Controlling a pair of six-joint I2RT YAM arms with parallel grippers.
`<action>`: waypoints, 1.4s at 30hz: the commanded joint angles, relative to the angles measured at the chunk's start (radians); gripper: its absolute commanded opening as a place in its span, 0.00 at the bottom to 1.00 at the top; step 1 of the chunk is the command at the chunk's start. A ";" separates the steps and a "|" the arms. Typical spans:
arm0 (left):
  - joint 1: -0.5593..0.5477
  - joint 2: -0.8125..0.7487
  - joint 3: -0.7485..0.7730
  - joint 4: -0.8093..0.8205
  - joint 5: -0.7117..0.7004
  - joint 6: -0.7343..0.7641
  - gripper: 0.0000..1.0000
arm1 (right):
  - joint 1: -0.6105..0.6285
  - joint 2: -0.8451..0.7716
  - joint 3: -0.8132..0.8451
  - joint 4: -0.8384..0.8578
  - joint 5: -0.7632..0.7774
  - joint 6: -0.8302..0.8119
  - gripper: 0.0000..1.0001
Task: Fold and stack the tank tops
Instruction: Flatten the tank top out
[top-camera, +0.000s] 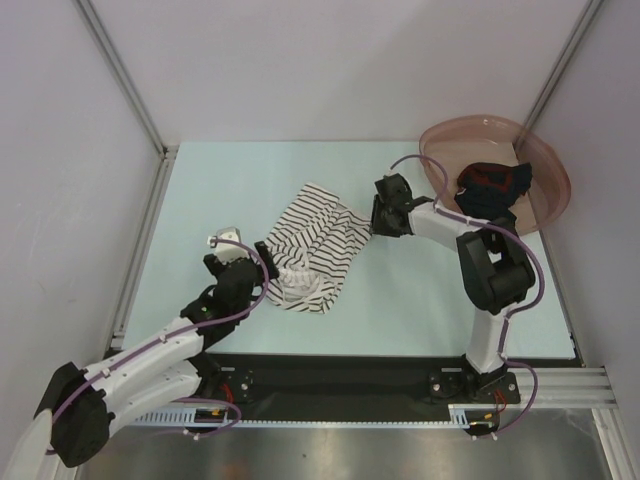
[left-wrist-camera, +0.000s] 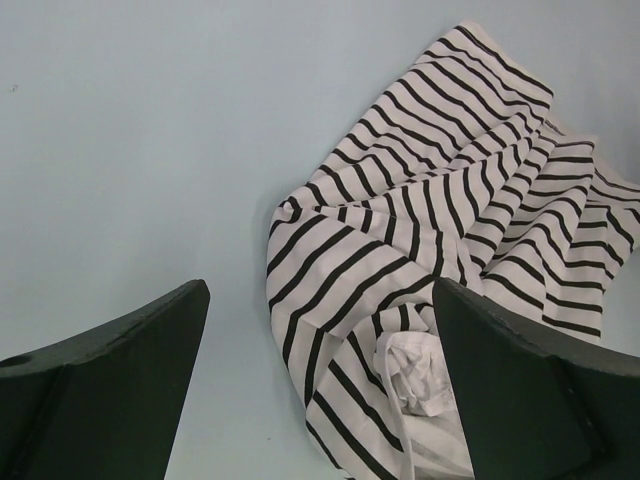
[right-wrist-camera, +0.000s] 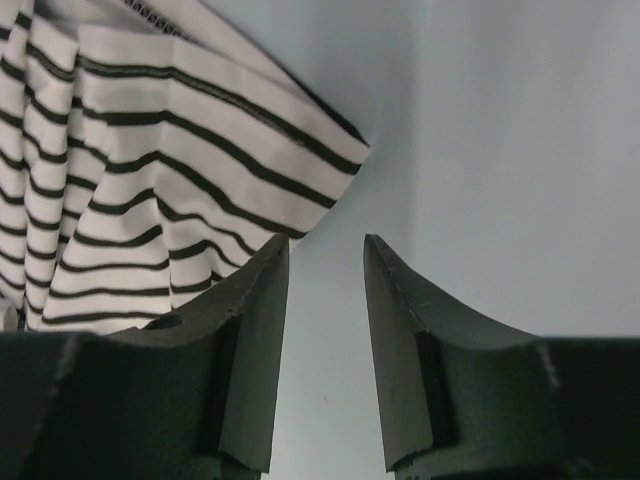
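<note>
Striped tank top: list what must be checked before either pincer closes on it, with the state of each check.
1. Left pincer open: ok, jaws wide, with the striped tank top below the gap.
2. Cloth inside the right pincer: not ok, the gap is narrow and empty, and the cloth edge lies off to one side.
3. Top spread flat for folding: not ok, it lies crumpled.
4. Dark tank top out of the way: ok, it sits in the pink basin, apart from the striped one.
5. Which edge is hem or strap: cannot tell.
</note>
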 joint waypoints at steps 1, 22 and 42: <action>0.005 -0.029 0.022 0.025 0.020 -0.009 1.00 | 0.001 0.041 0.072 0.088 0.098 0.046 0.41; 0.005 -0.063 0.005 0.048 0.037 0.002 1.00 | -0.015 0.054 0.008 0.148 0.202 0.109 0.49; 0.005 -0.074 -0.001 0.056 0.050 0.011 1.00 | -0.073 -0.124 -0.279 0.349 0.081 0.245 0.31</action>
